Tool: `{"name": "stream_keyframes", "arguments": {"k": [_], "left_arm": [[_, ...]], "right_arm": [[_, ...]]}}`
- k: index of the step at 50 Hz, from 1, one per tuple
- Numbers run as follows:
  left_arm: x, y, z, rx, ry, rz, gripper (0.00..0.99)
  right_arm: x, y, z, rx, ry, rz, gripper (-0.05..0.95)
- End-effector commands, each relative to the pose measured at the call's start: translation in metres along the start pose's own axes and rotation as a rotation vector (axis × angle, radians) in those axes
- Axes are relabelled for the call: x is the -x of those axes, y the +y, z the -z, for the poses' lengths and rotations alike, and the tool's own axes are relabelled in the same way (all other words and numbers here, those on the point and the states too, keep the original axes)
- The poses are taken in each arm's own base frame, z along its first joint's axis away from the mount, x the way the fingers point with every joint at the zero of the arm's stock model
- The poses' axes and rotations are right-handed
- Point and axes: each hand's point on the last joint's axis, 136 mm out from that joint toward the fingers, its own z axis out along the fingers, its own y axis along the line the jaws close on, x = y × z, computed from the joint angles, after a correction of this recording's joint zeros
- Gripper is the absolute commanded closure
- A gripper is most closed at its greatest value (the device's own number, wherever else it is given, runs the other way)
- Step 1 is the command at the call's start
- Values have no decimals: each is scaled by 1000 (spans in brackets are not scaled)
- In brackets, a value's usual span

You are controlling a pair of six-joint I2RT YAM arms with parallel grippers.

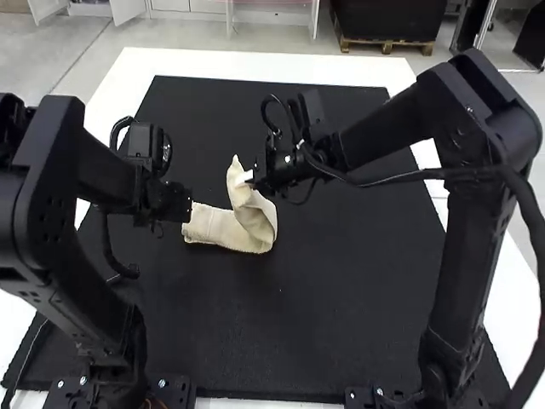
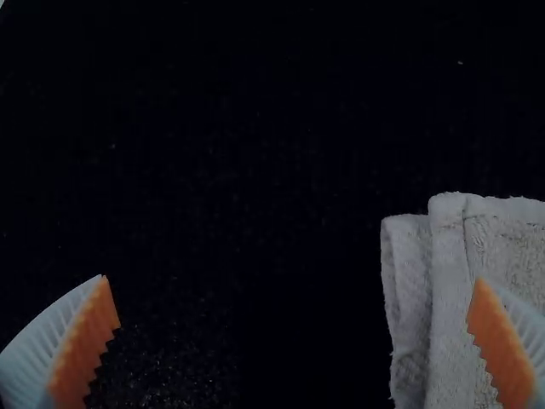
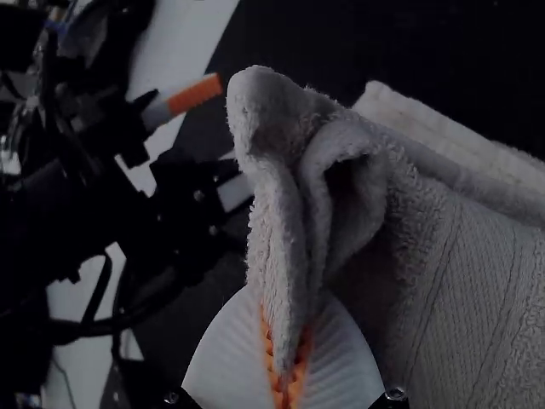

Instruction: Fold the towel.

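The towel [image 1: 220,227] lies layered in a narrow strip just left of center on a black mat [image 1: 341,315], its right end raised in the closed right gripper [image 3: 287,345], while the left gripper [image 2: 293,279] stands wide open at the left end. Light, soft and limp, the cloth should survive a firm pinch but sag unless taken by the stacked edge at its left end, every layer together. The raised fold hides its underside, the layers defy counting, and the left wrist view crops the cloth.
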Motion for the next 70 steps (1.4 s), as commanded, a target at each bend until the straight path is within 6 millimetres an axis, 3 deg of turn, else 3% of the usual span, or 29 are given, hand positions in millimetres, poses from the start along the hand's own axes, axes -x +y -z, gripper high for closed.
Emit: {"name": "stream_keyframes", "arguments": {"k": [1,14,25,38,47,61,70], "left_arm": [[10,6,3,17,-33,21,34],[11,6,4,18,-36,22,34],[10,6,4,18,-36,24,34],[10,7,3,21,-35,30,34],[14,18,7,44,-55,71,34],[19,54,17,146,-98,134,34],[18,54,17,147,-102,134,34]], "right_arm": [[8,6,-9,16,-4,13,923],[5,1,-26,8,20,5,923],[4,26,-36,62,43,41,923],[-3,24,-47,68,68,39,923],[-8,27,-55,98,101,36,923],[-11,33,-61,135,129,39,923],[-16,39,-63,163,153,42,923]]}}
